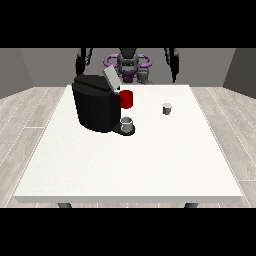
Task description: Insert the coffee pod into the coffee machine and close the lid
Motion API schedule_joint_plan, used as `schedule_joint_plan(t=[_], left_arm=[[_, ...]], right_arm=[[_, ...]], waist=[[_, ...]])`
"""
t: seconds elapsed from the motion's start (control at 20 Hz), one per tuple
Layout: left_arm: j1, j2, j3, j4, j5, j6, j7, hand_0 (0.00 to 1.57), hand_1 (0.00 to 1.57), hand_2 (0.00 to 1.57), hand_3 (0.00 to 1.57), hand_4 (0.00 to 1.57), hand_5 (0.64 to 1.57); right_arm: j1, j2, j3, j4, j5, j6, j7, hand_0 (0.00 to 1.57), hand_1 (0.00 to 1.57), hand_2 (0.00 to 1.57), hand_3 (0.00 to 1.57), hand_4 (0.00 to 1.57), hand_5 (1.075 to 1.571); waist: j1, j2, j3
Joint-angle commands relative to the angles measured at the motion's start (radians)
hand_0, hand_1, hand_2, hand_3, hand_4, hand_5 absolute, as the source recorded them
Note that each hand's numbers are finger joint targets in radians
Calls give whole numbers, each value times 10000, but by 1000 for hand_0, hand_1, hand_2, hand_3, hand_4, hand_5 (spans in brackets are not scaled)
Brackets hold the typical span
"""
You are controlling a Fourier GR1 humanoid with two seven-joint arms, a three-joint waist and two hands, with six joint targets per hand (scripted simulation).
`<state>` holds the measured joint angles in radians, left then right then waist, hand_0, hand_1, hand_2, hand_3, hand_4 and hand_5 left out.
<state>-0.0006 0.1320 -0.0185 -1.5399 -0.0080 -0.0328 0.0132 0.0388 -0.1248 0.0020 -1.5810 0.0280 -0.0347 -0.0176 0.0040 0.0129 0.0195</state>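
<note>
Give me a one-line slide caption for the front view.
Pod sits on the table beside the open-lidded coffee machine; both hands are raised, away from it.

Table (pixel 125 165): plain white, no pattern. Coffee machine (pixel 94 104): black body; lid (pixel 111 79) grey. Red part (pixel 126 99) on the machine's right side. Cup (pixel 127 124) at the machine's base: grey. Pod (pixel 167 108), right of the machine: grey, lighter top. Floor (pixel 25 115): pale wood-grain planks. Walls: grey.
</note>
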Motion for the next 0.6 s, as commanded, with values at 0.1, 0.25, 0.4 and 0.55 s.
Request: schedule_joint_plan(t=[0.1, 0.25, 0.4, 0.55], left_arm=[[-165, -83, 192, -136, 378, -373, -402, 0, 0, 0, 0, 319, 1571], [-63, -193, 493, 242, 632, -586, -1989, 0, 0, 0, 0, 319, 1571], [260, -8, 698, 229, 1092, -1217, -2733, 0, 0, 0, 0, 273, 1571], [-31, -192, 345, -178, 304, -484, -1466, 0, 0, 0, 0, 240, 1571]], right_arm=[[-19, 384, 50, 456, -127, 44, 41, 0, 0, 0, 0, 128, 1571], [-86, 324, -46, 374, -436, 315, 277, 0, 0, 0, 0, 128, 1571], [-184, 1049, -766, 365, -477, -969, -1006, 0, 0, 0, 0, 95, 1571], [32, 1073, -594, 692, -364, -907, -1096, 0, 0, 0, 0, 145, 1571]], waist=[[81, -318, -195], [20, -235, -198], [77, -302, -197], [-62, -486, -194]])
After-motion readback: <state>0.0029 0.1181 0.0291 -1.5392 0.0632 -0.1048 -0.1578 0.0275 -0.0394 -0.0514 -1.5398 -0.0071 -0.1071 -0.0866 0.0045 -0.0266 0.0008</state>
